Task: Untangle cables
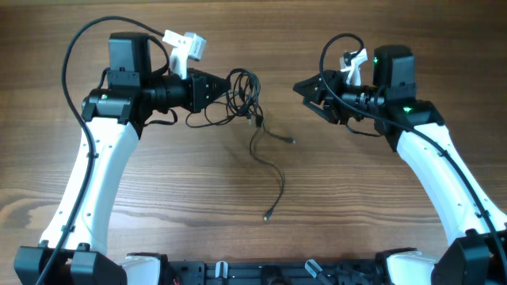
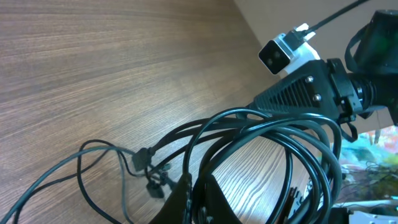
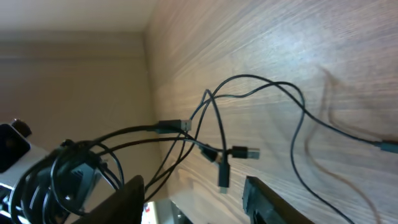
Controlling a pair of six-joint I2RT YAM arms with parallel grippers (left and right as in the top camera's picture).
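Cables hang a bit left of centre above the worktop, with the coiled bundle right at the tip of the left claw. Left claw is clamped fully shut on the coil. In the left wrist view the loops stand up off the wood around its fingers, so it's acting as an anchor, not just touching.

One loose tail runs out of the knot toward the near edge and hangs down, ending in a small plug. A shorter end stops between the two arms.

Right claw hovers to the right of the bundle, apart from it. Its jaws look part-open with nothing between them. The right wrist view looks straight at the crossing strands and the plug ends. My read is that it's lining up on a strand to pull while left holds the mass.

Progress looks early, knot mostly intact. Risk is that pulling the wrong strand tightens the crossing or drags the coil out of the left grip.
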